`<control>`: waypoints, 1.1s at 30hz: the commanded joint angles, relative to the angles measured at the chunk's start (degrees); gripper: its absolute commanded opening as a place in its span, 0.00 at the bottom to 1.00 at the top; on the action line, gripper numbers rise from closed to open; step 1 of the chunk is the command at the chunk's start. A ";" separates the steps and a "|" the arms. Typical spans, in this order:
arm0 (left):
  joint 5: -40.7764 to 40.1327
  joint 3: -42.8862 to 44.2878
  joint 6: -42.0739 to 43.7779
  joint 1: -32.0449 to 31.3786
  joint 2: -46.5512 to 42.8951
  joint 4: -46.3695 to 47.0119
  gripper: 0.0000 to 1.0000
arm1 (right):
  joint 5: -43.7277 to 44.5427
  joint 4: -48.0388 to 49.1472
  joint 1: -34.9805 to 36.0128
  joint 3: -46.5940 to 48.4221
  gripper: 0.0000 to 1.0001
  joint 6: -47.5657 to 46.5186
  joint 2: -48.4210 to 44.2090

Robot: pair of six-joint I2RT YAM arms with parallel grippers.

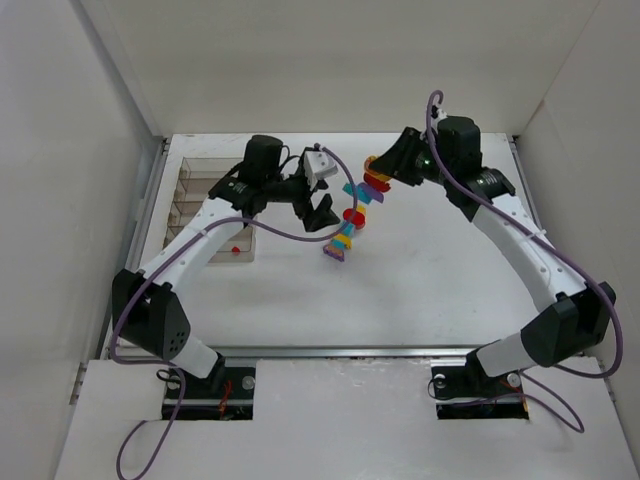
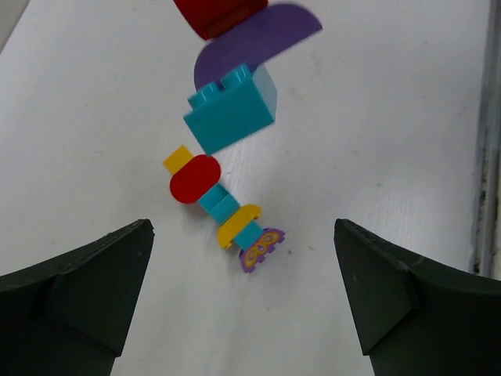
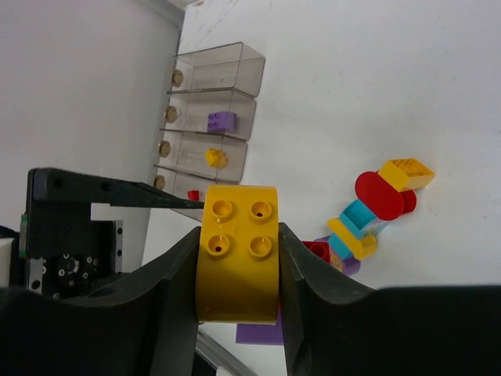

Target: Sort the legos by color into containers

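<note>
My right gripper [image 1: 380, 170] [image 3: 239, 235] is shut on a yellow lego [image 3: 239, 262], held above the table. Red [image 2: 219, 12], purple [image 2: 254, 39] and teal [image 2: 231, 113] legos hang joined beneath it. A joined row of small legos [image 1: 345, 235] [image 2: 223, 207] [image 3: 372, 207] in yellow, red, teal and purple lies on the white table just below them. My left gripper [image 1: 322, 208] [image 2: 243, 229] hovers left of this row, wide open and holding nothing. The smoke-tinted containers [image 1: 205, 200] [image 3: 235, 66] stand at the far left, with a purple [image 3: 218, 121], a yellow [image 3: 211, 157] and a red lego [image 1: 235, 249] in separate compartments.
White walls close in the table on the left, back and right. A metal rail [image 1: 330, 350] runs along the near edge, with both arm bases on the near side of it. The left arm's forearm [image 1: 200, 245] reaches over the containers.
</note>
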 commanded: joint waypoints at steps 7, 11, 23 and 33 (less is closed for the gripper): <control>1.37 8.22 -12.04 -4.92 2.88 2.01 1.00 | 4.27 1.24 4.12 -1.81 0.00 -1.83 -2.76; 0.76 9.89 -14.06 -4.92 5.25 -0.11 0.97 | 4.89 1.24 5.17 -1.28 0.00 -2.35 -2.75; -0.30 11.47 -15.20 -4.92 8.60 -2.67 0.49 | 5.42 1.24 6.75 -0.14 0.00 -2.88 -2.22; 3.74 12.62 -16.61 -4.92 8.60 -2.58 0.61 | 6.03 1.24 7.28 -0.75 0.00 -2.88 -1.70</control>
